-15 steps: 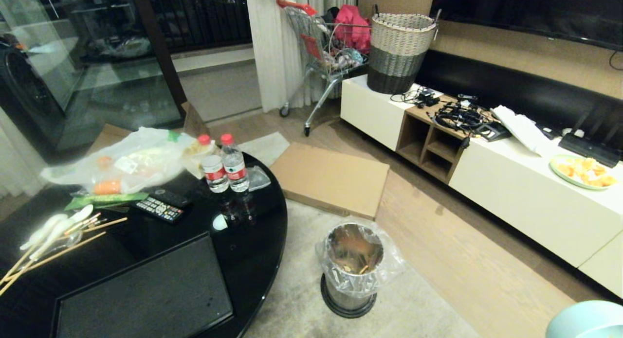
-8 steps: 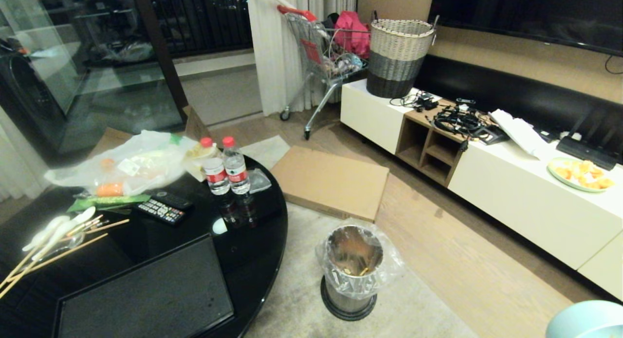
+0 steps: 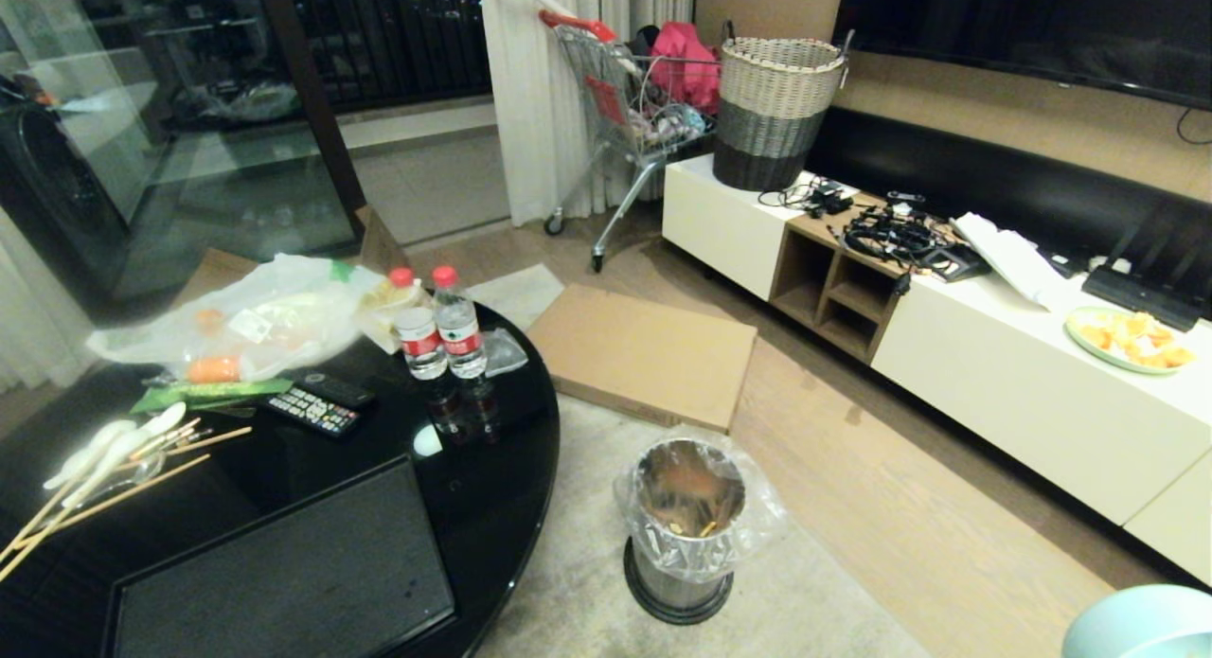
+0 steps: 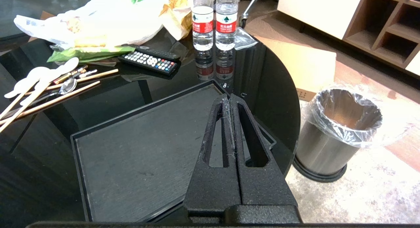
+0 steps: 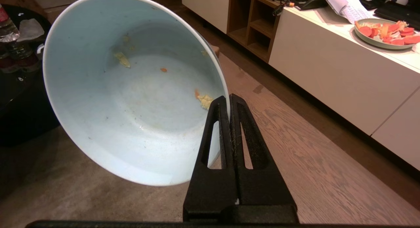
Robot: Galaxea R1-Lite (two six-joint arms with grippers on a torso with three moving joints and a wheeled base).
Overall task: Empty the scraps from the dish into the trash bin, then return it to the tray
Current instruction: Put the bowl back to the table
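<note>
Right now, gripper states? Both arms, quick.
Left gripper: shut, holding nothing, above the tray.
Right gripper: shut on the dish rim; dish tilted, only a few scraps stuck inside.

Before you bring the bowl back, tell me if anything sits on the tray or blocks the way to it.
Nothing visible does. The right gripper is shut on the dish, beside the table. The tray lies bare near the table's edge; bottles, remote and chopsticks lie beyond it.
</note>
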